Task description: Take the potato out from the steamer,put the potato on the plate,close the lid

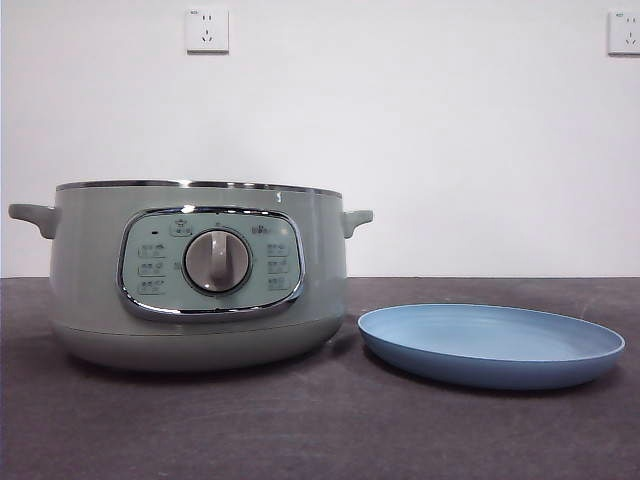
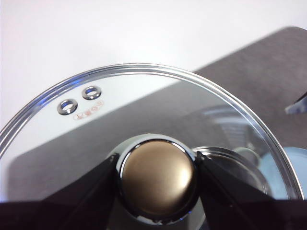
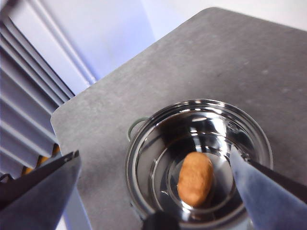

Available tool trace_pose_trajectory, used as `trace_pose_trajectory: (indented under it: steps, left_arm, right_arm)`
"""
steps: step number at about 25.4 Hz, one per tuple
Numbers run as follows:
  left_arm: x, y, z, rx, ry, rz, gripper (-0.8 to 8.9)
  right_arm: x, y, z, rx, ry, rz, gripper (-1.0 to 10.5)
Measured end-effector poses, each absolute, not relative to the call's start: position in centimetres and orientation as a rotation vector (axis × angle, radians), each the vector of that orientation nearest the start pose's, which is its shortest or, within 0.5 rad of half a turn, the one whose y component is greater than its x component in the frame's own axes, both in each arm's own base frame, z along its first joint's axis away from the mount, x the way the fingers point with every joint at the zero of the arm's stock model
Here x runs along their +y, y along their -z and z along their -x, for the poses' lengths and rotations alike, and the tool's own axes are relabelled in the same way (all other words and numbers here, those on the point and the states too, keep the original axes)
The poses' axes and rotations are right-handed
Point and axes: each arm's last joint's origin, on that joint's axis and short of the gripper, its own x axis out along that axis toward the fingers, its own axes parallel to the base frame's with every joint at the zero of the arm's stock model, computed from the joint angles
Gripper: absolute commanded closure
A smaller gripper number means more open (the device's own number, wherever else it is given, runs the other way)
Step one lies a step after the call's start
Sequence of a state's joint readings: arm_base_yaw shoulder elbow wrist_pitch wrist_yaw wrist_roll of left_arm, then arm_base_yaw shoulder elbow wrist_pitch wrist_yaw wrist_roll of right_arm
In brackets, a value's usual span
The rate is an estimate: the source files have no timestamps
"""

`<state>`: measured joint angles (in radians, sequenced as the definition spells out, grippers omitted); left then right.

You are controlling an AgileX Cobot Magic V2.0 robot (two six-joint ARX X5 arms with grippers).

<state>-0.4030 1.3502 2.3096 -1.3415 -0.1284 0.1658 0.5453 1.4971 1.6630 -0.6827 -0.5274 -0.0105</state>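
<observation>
The steamer [image 1: 200, 280] stands open on the left of the table, without its lid. In the right wrist view its chrome bowl [image 3: 139, 143] holds the orange-brown potato [image 3: 195, 178]. My right gripper [image 3: 156, 158] is open, high above the steamer, with the potato below and between its jaws. My left gripper [image 2: 158, 167] is shut on the knob [image 2: 158, 179] of the glass lid [image 2: 144, 105] and holds the lid up in the air. The light-blue plate [image 1: 490, 345] lies empty to the right of the steamer. Neither arm shows in the front view.
The dark grey table [image 1: 300, 430] stands against a white wall with two sockets [image 1: 207, 30] [image 1: 625, 32]. In the right wrist view the table's corner [image 3: 60, 117] lies close to the steamer, with ribbed panels [image 3: 29, 81] beyond it.
</observation>
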Motion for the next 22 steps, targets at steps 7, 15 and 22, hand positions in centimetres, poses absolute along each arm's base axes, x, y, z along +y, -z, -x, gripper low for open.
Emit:
trace_pose_trajectory:
  steps: [7, 15, 22]
  left_arm:
    - [-4.4, -56.5, -11.5, 0.305, 0.268, -0.265, 8.22]
    - [-4.6, -54.9, -13.3, 0.396, 0.163, -0.328, 8.22]
    - [-4.4, -54.4, -14.0, 0.428, 0.143, -0.332, 8.22]
  right_arm:
    - [22.8, -40.1, -28.1, 0.631, -0.968, 0.145, 3.9]
    - [28.7, -36.4, -30.3, 0.716, -0.884, 0.327, 3.9]
    - [30.3, -31.8, -32.4, 0.821, -0.835, 0.377, 3.9]
